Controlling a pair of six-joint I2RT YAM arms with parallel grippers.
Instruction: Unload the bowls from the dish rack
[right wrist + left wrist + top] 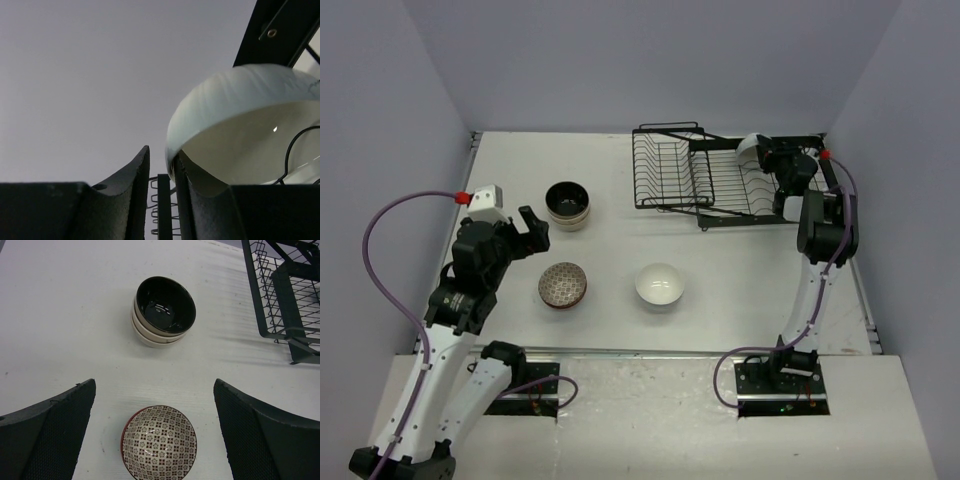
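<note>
The bowls are mostly out on the desk (740, 290): a dark-lined stack (567, 204), a patterned bowl (562, 285) and a white bowl (659, 285). One pale bowl (752, 148) is left at the back of the dish rack (680, 175), a little right of its middle. Its rim is straddled by the right hand (160, 172), drawn narrow, but a firm grip cannot be confirmed. The left hand (155, 385) is held wide open and empty. Next, the pinch must be completed and the bowl lifted clear of the wires.

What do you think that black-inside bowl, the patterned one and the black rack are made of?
Black-inside bowl: likely glazed ceramic; its inside gleams with sharp highlights. Patterned bowl: probably glazed ceramic too, with a glossy printed inside. Dish rack: thin black wire, seemingly coated metal, with a matte look.
</note>
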